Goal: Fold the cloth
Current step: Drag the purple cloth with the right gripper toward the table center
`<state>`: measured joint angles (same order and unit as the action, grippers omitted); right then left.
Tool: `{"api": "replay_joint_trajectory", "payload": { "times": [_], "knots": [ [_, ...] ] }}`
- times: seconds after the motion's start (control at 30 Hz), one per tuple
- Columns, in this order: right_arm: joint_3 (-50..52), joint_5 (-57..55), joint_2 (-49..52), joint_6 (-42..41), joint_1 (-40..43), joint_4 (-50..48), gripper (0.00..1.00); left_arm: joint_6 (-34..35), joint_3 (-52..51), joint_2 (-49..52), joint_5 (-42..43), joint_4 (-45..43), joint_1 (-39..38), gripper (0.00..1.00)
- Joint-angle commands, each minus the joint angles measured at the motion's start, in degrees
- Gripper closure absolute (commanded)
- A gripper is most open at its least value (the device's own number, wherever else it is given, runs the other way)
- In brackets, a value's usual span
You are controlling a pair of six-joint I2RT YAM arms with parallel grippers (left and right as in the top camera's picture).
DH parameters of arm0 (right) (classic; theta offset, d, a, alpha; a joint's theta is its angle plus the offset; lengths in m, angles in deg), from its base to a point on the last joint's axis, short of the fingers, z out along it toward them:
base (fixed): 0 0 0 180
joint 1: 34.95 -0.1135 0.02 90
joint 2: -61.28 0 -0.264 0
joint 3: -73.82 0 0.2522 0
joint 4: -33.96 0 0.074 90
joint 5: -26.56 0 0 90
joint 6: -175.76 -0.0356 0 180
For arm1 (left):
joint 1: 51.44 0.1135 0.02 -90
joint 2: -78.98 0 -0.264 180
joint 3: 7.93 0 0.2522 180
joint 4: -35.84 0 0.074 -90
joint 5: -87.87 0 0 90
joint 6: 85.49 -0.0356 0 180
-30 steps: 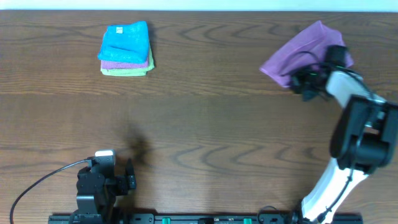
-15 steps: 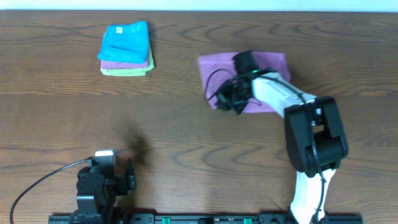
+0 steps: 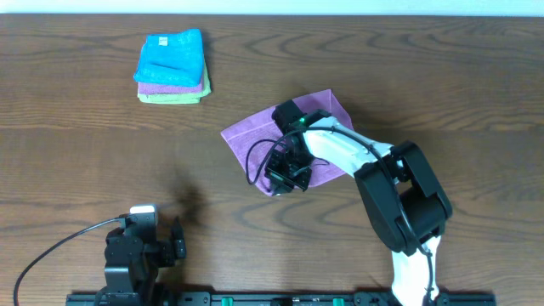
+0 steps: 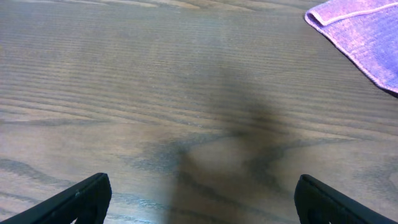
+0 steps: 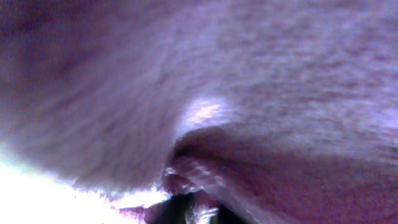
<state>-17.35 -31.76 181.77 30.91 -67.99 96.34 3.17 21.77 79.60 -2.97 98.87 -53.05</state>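
The purple cloth [image 3: 246,138] lies spread as a tilted, roughly diamond shape at the middle of the table. My right gripper [image 3: 285,172] is down on its near edge, with the arm lying across the fabric. In the right wrist view purple fabric [image 5: 249,74] fills the frame and bunches between the dark fingertips [image 5: 180,208], so the jaws look shut on it. My left gripper [image 4: 199,199] hovers open over bare wood at the near left, and a corner of the cloth [image 4: 367,34] shows at its upper right. From above, the left arm [image 3: 143,246] sits far from the cloth.
A stack of folded cloths [image 3: 172,68], bright blue on top of lilac and light green, rests at the far left of the wooden table [image 3: 85,161]. A black cable [image 3: 51,246] runs off the left arm near the front edge.
The right arm has swept the cloth from the far right corner leftward and nearer, to the middle of the table, where it now lies flatter. The left arm has not moved.
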Motion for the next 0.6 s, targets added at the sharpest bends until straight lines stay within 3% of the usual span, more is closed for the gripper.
{"api": "replay_joint_trajectory", "payload": {
  "times": [0.0,0.03,0.17,0.4,0.57],
  "knots": [
    [0.9,-2.0,1.1,4.4,-0.2,-2.0,0.31,-0.2,-2.5,-0.3,-0.6,2.1,0.1,0.05],
    [0.9,-0.9,1.1,5.0,0.1,-2.4,0.14,-0.2,-2.5,-0.3,-0.6,2.1,0.1,0.05],
    [0.9,4.1,1.0,9.5,0.4,-4.5,0.01,-0.2,-2.5,-0.3,-0.6,2.1,0.1,0.05],
    [0.9,13.2,-1.1,17.0,0.4,-3.3,0.01,-0.2,-2.5,-0.3,-0.6,2.1,0.1,0.05],
    [0.9,16.5,-4.3,22.9,0.4,7.3,0.01,-0.2,-2.5,-0.3,-0.6,2.1,0.1,0.05]
  ]
}}
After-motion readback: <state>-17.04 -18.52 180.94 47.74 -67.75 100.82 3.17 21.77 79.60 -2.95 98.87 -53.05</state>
